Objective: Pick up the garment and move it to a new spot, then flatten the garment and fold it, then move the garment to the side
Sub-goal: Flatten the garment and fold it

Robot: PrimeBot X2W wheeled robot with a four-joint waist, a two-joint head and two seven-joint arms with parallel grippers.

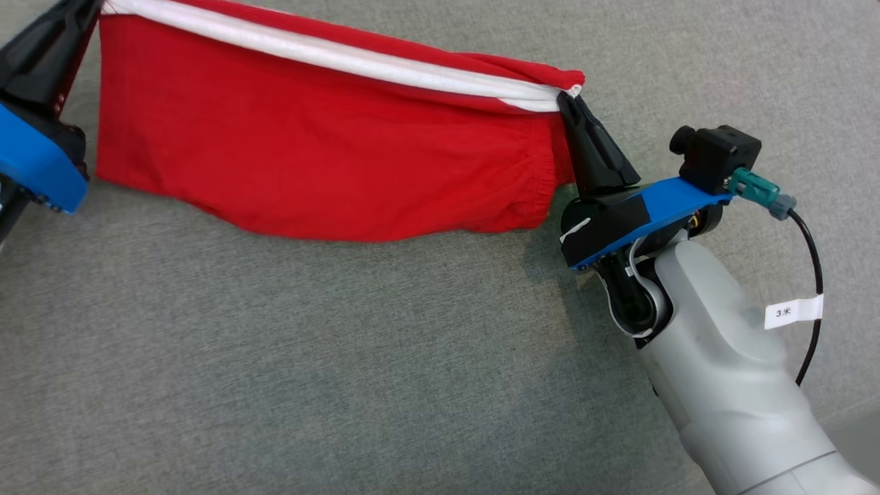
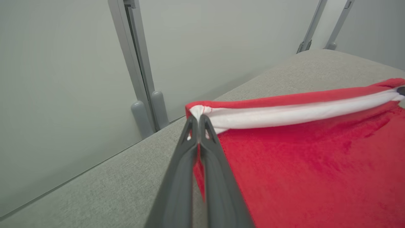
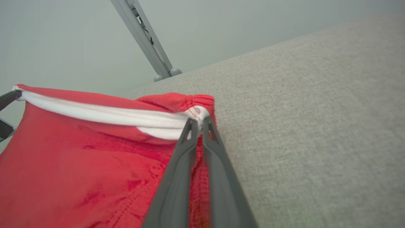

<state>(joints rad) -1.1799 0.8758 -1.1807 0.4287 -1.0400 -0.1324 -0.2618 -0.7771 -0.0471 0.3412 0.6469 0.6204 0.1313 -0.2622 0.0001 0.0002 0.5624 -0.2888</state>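
The garment [image 1: 309, 158] is red cloth with a white band along its top edge, stretched between both grippers above the grey fabric surface. My left gripper [image 1: 93, 10] is shut on its top left corner, where the left wrist view has the dark fingers [image 2: 198, 122] pinching the white band of the garment [image 2: 300, 152]. At the right end my right gripper [image 1: 569, 100] is shut on the other corner; its own view has the tips [image 3: 198, 122] clamped at the white seam of the garment [image 3: 79, 158]. The lower hem hangs down and touches the surface.
The grey fabric surface [image 1: 344, 378] spreads wide in front of and to the right of the garment. A black cable with a white tag [image 1: 794, 311] hangs off the right wrist. Grey frame posts [image 2: 139, 79] and a pale wall stand past the surface's far edge.
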